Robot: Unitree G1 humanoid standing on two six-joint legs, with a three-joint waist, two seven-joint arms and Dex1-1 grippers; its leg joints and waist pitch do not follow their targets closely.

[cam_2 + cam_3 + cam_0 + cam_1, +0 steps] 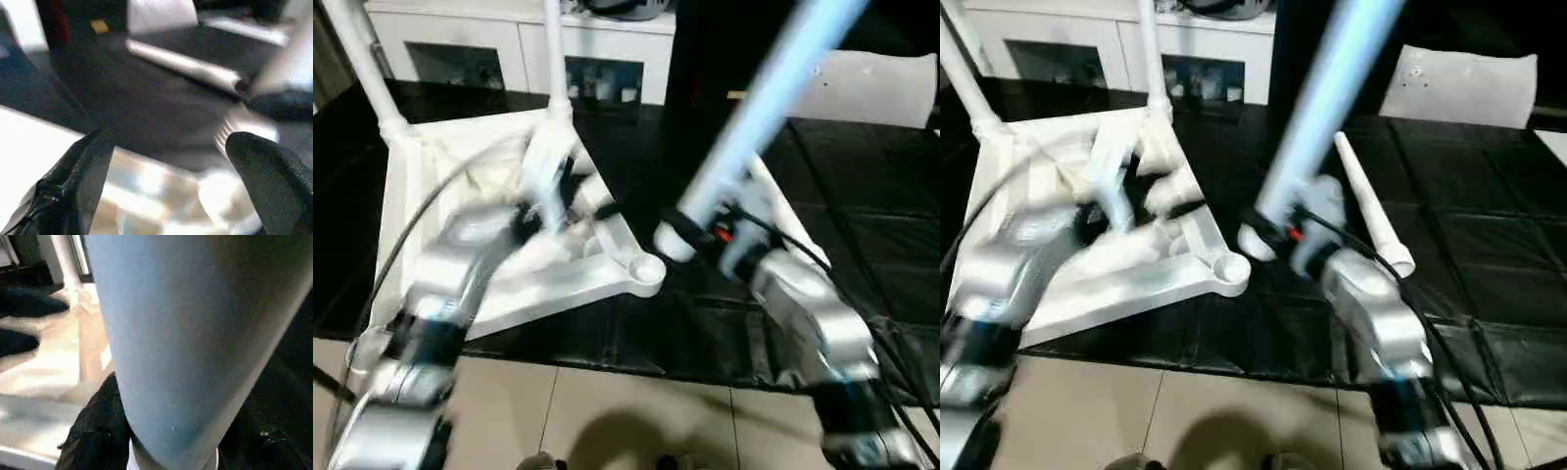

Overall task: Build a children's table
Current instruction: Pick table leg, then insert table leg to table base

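My right gripper clamps leg near its thick end, aimed at empty socket; left jaws wide, empty.

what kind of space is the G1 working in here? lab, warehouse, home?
Looks like an indoor room set up for testing, possibly home-like. A white cabinet with glass-fronted compartments stands at the back, the floor is pale tile, and black padded mats lie under the upside-down tabletop.
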